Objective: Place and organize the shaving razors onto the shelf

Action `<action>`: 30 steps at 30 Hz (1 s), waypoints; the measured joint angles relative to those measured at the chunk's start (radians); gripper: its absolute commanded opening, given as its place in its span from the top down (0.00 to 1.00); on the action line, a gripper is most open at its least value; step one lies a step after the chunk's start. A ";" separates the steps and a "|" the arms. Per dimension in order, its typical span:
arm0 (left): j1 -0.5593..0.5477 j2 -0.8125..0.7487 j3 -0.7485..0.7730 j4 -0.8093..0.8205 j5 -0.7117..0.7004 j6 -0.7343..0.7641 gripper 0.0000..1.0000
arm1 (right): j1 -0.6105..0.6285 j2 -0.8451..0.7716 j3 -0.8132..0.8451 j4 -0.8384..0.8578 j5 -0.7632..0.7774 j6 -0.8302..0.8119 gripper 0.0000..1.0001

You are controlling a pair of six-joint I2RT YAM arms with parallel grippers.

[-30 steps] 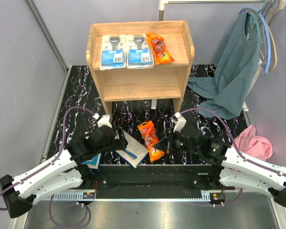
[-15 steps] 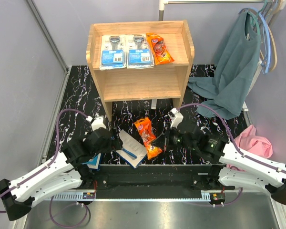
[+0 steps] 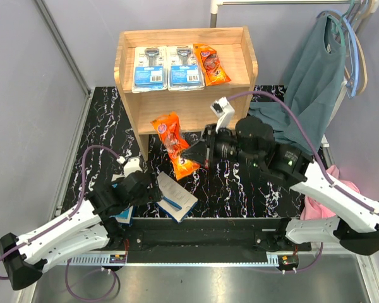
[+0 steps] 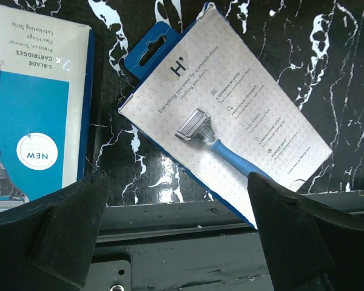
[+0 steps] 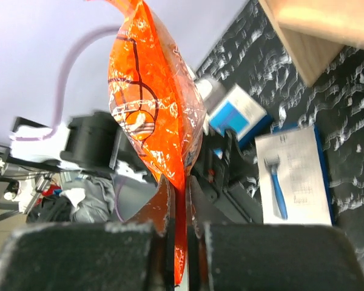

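The wooden shelf (image 3: 127, 60) stands at the back; its top tier holds two blue blister packs (image 3: 149, 69) (image 3: 183, 67) and an orange packet (image 3: 211, 64). My right gripper (image 3: 192, 154) is shut on a second orange packet (image 3: 172, 142), held in the air in front of the lower tier; the wrist view shows it pinched by its edge (image 5: 151, 103) between the fingers (image 5: 181, 230). My left gripper (image 3: 153, 192) is open and empty above a white razor box (image 4: 230, 127) lying on the table. A white-and-blue box (image 4: 30, 109) lies to its left, partly under the left arm.
A teal garment (image 3: 316, 82) hangs at the right and drapes onto the table beside the shelf. A pink cloth (image 3: 338, 189) lies at the right edge. A black rail (image 4: 188, 242) runs along the near table edge.
My right arm has lifted the orange packet off the table and carried it up and away, to the front of the shelf's lower tier. My left arm has shifted only slightly.
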 measured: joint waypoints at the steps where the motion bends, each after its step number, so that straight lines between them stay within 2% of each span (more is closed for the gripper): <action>1: 0.000 0.000 -0.004 0.000 0.002 0.000 0.01 | 0.000 0.021 0.054 -0.023 0.000 -0.014 1.00; 11: 0.000 0.000 -0.026 0.011 0.019 -0.007 0.01 | 0.000 0.234 0.611 -0.252 0.102 -0.172 0.99; 21: 0.000 0.000 -0.051 0.031 0.033 -0.018 0.01 | -0.041 0.413 1.044 -0.438 0.236 -0.309 1.00; 24: 0.000 0.000 -0.059 0.034 0.036 -0.024 0.01 | -0.152 0.490 1.197 -0.493 0.183 -0.311 1.00; 30: 0.000 -0.001 -0.060 0.043 0.042 -0.027 0.01 | -0.365 0.547 1.256 -0.553 0.043 -0.276 1.00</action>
